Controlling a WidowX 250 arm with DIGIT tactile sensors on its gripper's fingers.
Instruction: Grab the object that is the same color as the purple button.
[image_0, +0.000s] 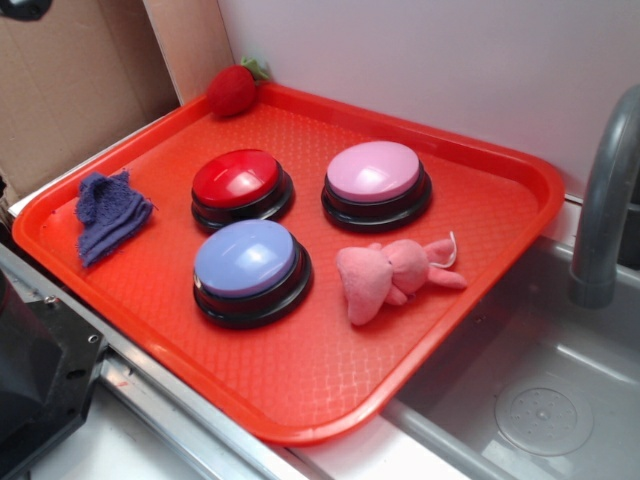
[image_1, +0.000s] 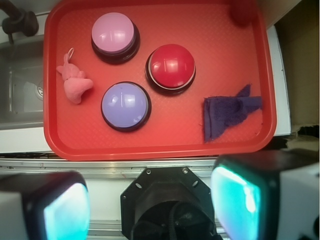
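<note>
Nearest the wrist camera, the gripper (image_1: 150, 200) is hanging with its two teal-glowing fingers (image_1: 235, 200) spread wide, released and grasping nothing, above the metal counter edge just in front of a red tray (image_0: 300, 400). In the exterior view, the tray is sitting on the counter beside a grey sink (image_0: 540, 400) on its right. The small dark blue-purple cloth (image_0: 108, 212) is lying crumpled near the tray's left edge, apart from everything else. The purple button (image_0: 248, 268), with a periwinkle dome on a black base, is sitting near the tray's middle toward the front. Behind it, a red button (image_0: 240, 186) is sitting at left and a pink-lilac button (image_0: 376, 182) at right. A pink plush toy (image_0: 395, 272) is lying just right of the purple button. A red plush strawberry (image_0: 234, 88) is resting on the tray's far rim.
</note>
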